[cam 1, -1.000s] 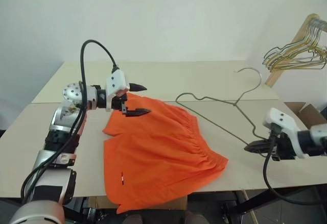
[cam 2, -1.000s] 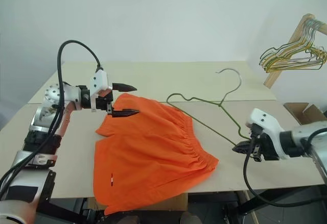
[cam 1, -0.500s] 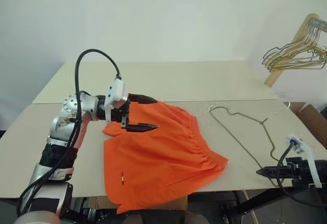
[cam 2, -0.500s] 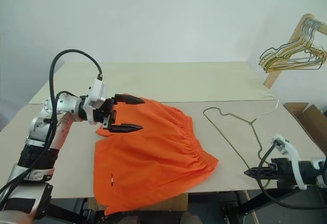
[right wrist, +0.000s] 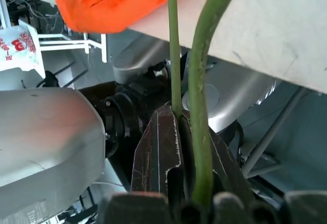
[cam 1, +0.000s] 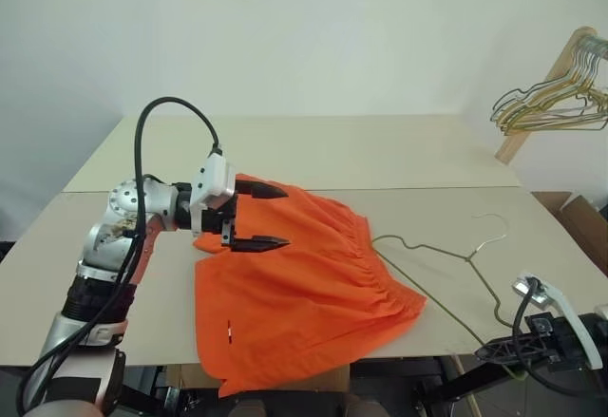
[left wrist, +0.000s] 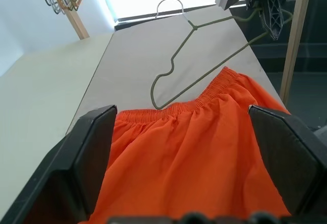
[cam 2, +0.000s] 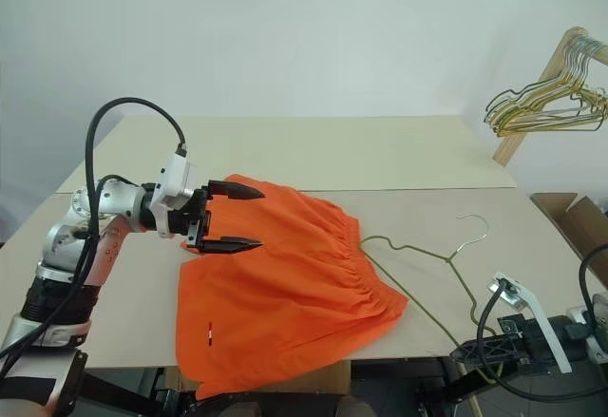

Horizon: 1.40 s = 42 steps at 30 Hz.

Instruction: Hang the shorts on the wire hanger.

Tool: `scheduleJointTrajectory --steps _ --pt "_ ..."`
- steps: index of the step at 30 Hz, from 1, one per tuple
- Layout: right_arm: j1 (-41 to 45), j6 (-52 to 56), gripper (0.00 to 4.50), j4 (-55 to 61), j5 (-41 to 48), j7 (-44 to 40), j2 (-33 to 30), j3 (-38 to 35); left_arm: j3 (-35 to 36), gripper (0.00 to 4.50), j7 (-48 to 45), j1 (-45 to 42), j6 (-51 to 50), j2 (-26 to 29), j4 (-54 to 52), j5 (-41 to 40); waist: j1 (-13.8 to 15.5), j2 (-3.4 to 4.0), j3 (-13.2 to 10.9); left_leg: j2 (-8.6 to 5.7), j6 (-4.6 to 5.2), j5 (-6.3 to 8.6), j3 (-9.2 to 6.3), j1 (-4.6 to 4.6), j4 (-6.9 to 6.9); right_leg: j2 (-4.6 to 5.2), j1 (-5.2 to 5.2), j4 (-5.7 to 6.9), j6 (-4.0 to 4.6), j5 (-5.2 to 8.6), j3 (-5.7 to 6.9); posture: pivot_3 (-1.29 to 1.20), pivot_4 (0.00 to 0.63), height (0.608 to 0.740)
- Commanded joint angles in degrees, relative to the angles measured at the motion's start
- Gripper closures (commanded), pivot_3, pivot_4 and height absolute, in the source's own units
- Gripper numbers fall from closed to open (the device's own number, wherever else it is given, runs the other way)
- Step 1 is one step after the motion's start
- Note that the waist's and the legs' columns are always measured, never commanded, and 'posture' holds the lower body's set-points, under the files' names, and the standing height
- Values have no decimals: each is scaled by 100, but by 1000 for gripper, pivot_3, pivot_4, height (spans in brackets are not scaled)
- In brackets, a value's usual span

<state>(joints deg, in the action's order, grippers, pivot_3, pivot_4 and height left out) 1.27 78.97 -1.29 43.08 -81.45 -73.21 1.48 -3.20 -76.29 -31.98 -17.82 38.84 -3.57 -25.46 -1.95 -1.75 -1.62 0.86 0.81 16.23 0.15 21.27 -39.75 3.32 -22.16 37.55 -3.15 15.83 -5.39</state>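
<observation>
Your right gripper is clamped on the wire hanger at the tabletop edge, while your left gripper hovers spread over the orange shorts, ready to lift them.

I see bright orange shorts with a small white mark near one hem, on a pale beige bench. Beside the shorts lies a dull grey-green wire hanger. Beyond it, yellowish-green hangers bunch on a light wooden rack.
</observation>
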Motion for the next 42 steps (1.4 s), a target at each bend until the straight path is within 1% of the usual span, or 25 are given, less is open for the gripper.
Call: scheduleJointTrajectory --steps 1,9,18,22,30,37,42 --pt "66 -97 4500 -20 104 -143 -99 8 179 46 96 -34 -75 91 -231 -141 19 1 0 0 0 0 1 -1 0 0 0 2 0 0 0 7 0 740" --pt "401 -148 4500 -624 5 -46 35 3 153 46 168 -11 -152 137 -315 -229 105 1 1 -1 0 0 7 -2 0 0 0 -1 0 0 -1 9 0 740" --pt "255 -330 4500 -324 1 -189 -89 376 141 46 168 -33 -177 170 -340 -251 121 2 1 -2 0 0 9 0 -1 0 1 -1 0 0 2 14 0 740" --pt "303 -350 4500 -477 -29 -159 -64 398 161 46 167 -34 -191 194 -361 -262 116 2 1 -2 0 0 8 -1 0 -1 0 0 0 0 2 18 0 740" --pt "161 -553 4500 -722 -112 -313 -217 413 180 46 190 2 -169 219 -378 -261 129 2 1 -2 0 0 10 0 -1 0 0 -1 0 0 3 26 0 740" --pt "63 -741 4500 -425 -130 -684 -443 598 183 46 196 33 -90 210 -363 -231 125 5 2 -1 0 0 9 0 -1 0 0 -1 0 0 3 36 0 740" --pt "179 -925 4500 -529 -264 -840 -501 801 226 46 252 3 7 216 -275 -184 134 5 2 -2 0 0 10 -1 -1 0 1 -1 -1 0 3 49 0 740"
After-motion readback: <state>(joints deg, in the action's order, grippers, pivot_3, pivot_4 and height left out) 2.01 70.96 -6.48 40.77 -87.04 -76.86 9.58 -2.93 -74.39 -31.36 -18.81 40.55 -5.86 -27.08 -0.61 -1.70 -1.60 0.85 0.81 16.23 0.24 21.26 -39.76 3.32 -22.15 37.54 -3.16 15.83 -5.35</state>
